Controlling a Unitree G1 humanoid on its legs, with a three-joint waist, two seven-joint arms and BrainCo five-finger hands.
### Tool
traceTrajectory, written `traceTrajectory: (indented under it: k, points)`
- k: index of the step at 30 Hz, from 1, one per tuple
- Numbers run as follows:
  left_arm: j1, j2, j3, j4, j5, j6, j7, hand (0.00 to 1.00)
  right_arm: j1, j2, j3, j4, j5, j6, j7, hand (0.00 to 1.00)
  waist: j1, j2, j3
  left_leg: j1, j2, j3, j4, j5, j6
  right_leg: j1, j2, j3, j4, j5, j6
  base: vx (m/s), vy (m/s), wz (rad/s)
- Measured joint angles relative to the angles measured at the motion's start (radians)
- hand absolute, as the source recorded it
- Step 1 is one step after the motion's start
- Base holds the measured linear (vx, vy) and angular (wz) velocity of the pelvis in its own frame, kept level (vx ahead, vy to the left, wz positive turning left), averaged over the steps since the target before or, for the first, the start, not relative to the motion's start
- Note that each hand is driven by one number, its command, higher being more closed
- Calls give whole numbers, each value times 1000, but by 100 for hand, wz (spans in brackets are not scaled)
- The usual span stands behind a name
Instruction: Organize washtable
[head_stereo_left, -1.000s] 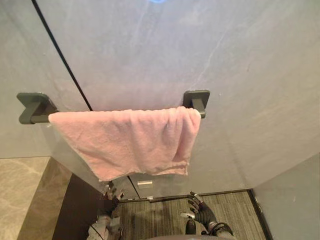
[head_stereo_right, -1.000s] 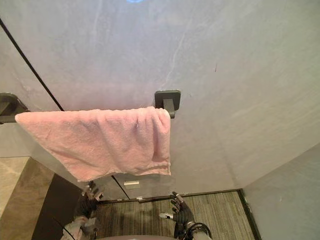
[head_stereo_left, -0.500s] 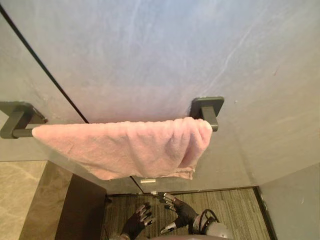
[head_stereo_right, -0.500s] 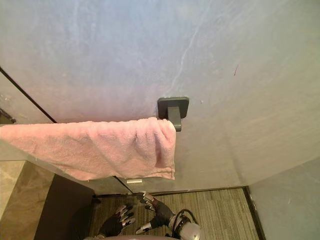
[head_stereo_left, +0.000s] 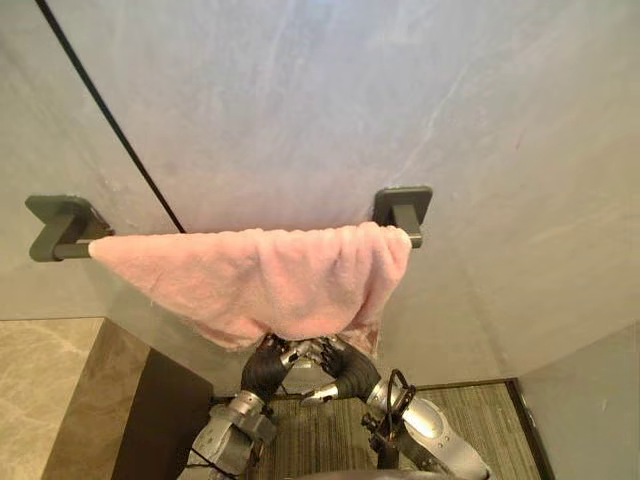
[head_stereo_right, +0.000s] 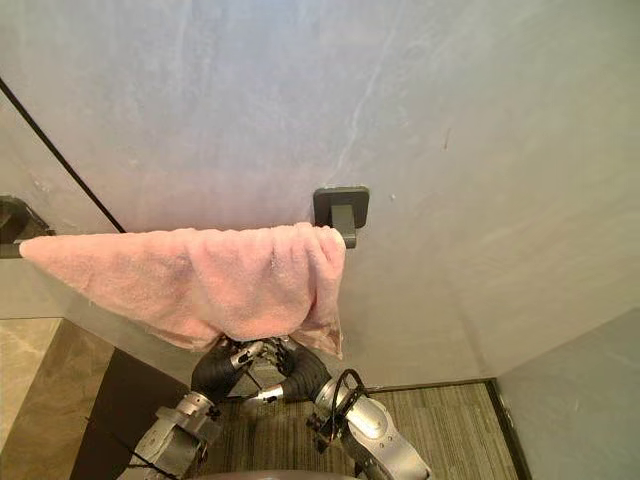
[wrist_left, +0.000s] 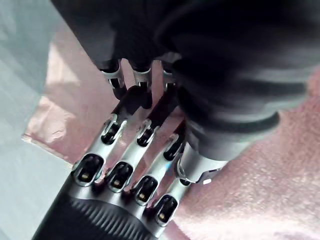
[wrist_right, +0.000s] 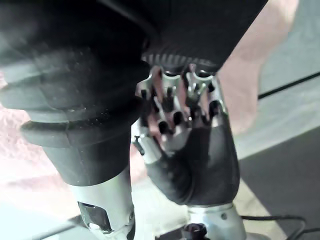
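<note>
The pink towel (head_stereo_left: 270, 280) hangs over the dark towel bar (head_stereo_left: 72, 248) on the grey wall (head_stereo_left: 300, 100). It is bunched thick toward the right bracket (head_stereo_left: 402, 208) and sags unevenly, with its lower edge running at a slant. It looks soft, light terry that will slide along the bar with a gentle tug and fold wherever it's pinched. The hem or a bottom corner seems the sensible place to take hold, pulling down and sideways to spread it flat.

Both hands are up just beneath that lower edge, close together. The left hand (head_stereo_left: 266, 365) has its fingers (wrist_left: 127, 150) stretched out straight, nothing pinched, tips meeting the other hand with pink cloth just beyond. The right hand (head_stereo_left: 345, 368) sits beside it under the bunched end, and it is open. Striped carpet (head_stereo_left: 480, 420) lies below.
</note>
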Motion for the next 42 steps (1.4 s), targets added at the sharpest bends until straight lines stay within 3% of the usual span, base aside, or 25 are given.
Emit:
traceTrajectory:
  k: [9, 20, 26, 33, 38, 42]
  points:
    - [-17, -89, 33, -42, 8, -28, 40, 0, -44, 34, -7, 0, 3, 0, -33, 0, 0, -4, -2, -3, -3, 3, 20, 0, 0, 3, 0, 7, 0, 13, -6, -42, -11, -2]
    - [-44, -178, 153, -42, 200, -43, 150, 0, -67, 66, -105, 6, -10, 0, -80, 0, 1, -15, -15, -22, 1, 2, 24, 0, 0, -10, -1, 6, 0, 17, -8, -18, -5, 0]
    - [-45, -226, 237, -37, 223, -43, 173, 0, -58, 70, -183, 56, -13, 2, -77, 0, 1, -11, -28, -30, 2, 2, 21, 1, -1, -22, 0, 6, 1, 17, -8, 11, 3, 0]
    - [-6, -249, 291, 9, 233, -40, 142, 0, 70, 74, -234, 106, -97, 17, -25, 0, 0, -12, -30, -29, 2, 3, 17, 1, -1, -22, 0, 6, 0, 16, -7, 0, 0, 0]
    - [53, -246, 307, 52, 288, -9, 65, 0, 188, 64, -291, 142, -212, 75, 37, 0, 1, -14, -31, -33, 2, 5, 16, 0, -1, -27, -1, 8, 0, 15, -7, 0, 0, 0]
    - [108, -184, 306, 75, 317, 24, -2, 0, 276, 39, -292, 141, -215, 98, 97, 0, -1, -13, -32, -47, 5, 11, 16, 0, -1, -43, -2, 13, 0, 15, -7, -13, -7, -6]
